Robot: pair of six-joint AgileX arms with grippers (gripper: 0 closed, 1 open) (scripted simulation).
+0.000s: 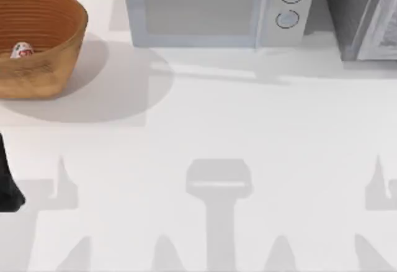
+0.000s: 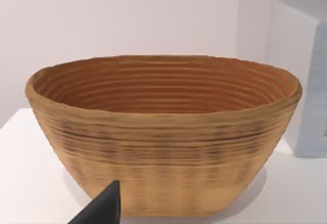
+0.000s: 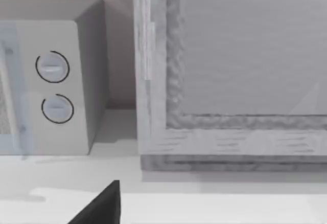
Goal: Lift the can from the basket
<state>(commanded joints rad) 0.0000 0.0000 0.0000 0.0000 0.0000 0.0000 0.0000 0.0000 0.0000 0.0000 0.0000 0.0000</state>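
White table [image 1: 205,129] — basket [image 1: 43,67] far left, microwave [image 1: 211,8] rear, grey cabinet [image 1: 366,17] right.

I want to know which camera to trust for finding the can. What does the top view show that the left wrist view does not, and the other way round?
Top view alone: the can lying inside the basket, the microwave's front with two dials, a grey cabinet at the table's back right, and part of the left arm at the left edge.

Left wrist view alone: the basket's outer front wall from the side and a dark fingertip of the left hand.

Both: the basket, the white table, the microwave.
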